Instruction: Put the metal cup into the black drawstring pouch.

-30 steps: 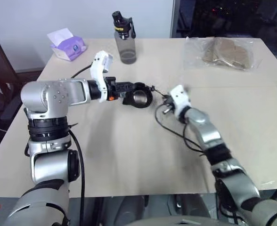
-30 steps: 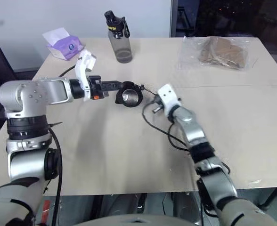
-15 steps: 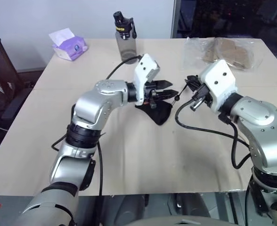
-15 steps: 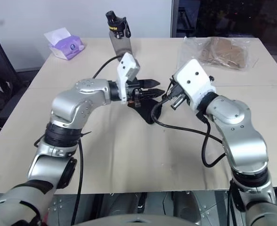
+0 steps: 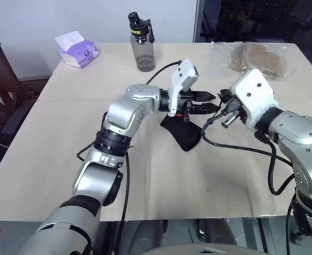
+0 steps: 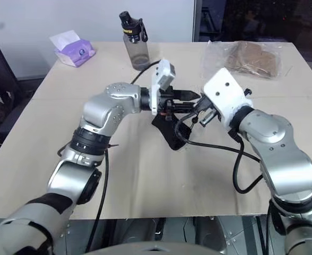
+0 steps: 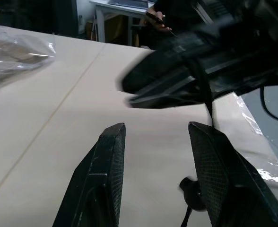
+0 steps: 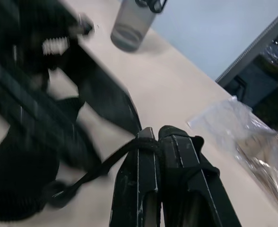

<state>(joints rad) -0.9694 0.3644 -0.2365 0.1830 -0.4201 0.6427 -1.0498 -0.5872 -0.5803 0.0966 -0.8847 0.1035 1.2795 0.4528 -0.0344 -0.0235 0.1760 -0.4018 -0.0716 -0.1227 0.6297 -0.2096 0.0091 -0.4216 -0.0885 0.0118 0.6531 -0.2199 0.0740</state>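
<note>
The black drawstring pouch (image 5: pixel 182 134) hangs just right of the centre of the left eye view, its body drooping to the bench (image 5: pixel 66 138) below the two pincers. Its fabric bulges a little, but what lies inside cannot be seen; the metal cup cannot be made out, and whether it sits in the pouch cannot be told.

The left pincer (image 5: pixel 205 103) reaches in from the left of the frame, pointing towards the right, level over the pouch's upper edge. Its two black fingers (image 7: pixel 103 175) stand apart in the left wrist view, with bare bench between them and nothing clamped.

The right pincer (image 5: pixel 223 99) comes in from the right of the frame and faces the left one, the tips near each other above the pouch. In the right wrist view its fingers (image 8: pixel 143 179) are pressed together on the thin dark cord (image 8: pixel 106 163), which runs from them down to the pouch's mouth.

In the upper left of the frame a smoky-grey water bottle (image 5: pixel 142 43) with a black cap stands upright; it looks empty. Further left lies a purple tissue pack (image 5: pixel 76 50) with a white tissue sticking up. In the upper right rests a clear plastic bag (image 5: pixel 251 57) holding brownish pieces.
</note>
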